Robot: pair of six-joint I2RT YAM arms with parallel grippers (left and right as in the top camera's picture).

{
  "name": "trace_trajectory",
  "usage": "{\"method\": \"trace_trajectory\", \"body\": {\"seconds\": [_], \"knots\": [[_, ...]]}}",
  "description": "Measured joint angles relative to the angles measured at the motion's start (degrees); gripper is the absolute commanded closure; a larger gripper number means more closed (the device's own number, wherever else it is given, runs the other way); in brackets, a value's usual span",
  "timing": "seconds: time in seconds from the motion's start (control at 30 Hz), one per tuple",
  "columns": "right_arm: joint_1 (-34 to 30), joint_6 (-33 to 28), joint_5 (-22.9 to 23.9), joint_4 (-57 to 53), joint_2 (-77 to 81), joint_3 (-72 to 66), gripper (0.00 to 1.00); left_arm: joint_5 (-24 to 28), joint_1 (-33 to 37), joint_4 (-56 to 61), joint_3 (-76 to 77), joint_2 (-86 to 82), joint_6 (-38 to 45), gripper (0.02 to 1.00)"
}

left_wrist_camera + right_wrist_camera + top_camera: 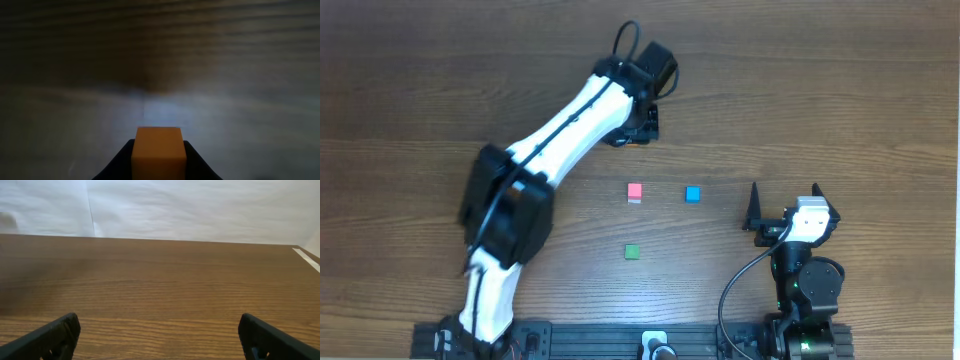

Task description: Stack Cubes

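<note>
Orange cube [159,150] sits clamped between the two dark fingers of the left gripper [159,156], its top face and front face showing in the left wrist view against blurred wood grain. Whether the cube rests on the table [840,90] or hangs just above it cannot be told.

From above, the left arm [560,130] stretches from its base at the lower left diagonally up the table, its gripper at the upper middle, beyond the other cubes.

Four cubes lie loose on the wood, two of them stacked. A pink cube [635,191] sits on a whitish one near the centre, between the left gripper and the table's near edge. A blue cube [693,194] lies to its right, level with it and near. A green cube [632,252] lies closer to the arm bases, almost in line with the pink one.

At the lower right, the right gripper [786,200] hangs near its own base with its fingers spread wide and nothing between them, well right of the blue cube. Its wrist view looks across bare wood to the table's far edge and a white backdrop [200,210].
</note>
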Motion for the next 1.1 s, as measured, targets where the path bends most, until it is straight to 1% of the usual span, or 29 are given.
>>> {"method": "trace_trajectory", "body": {"seconds": [0.17, 0.27, 0.47, 0.8, 1.1], "knots": [[0.0, 0.02, 0.0, 0.0, 0.0, 0.0, 0.009, -0.33, -3.8, -0.02, -3.45, -11.37, -2.64, 0.899], [0.0, 0.02, -0.02, 0.0, 0.0, 0.0, 0.009, -0.74, -7.32, 1.81, -10.25, -17.29, -5.53, 0.899], [0.0, 0.02, 0.0, 0.0, 0.0, 0.0, 0.009, -1.64, -12.41, 4.79, -20.61, -19.34, -9.68, 0.893], [0.0, 0.02, 0.0, 0.0, 0.0, 0.0, 0.007, -4.07, -12.41, 5.6, -22.25, -19.1, -12.33, 0.895], [0.0, 0.04, 0.0, 0.0, 0.0, 0.0, 0.009, -3.98, -11.65, 5.81, -22.62, -16.09, -13.7, 0.906]]}}
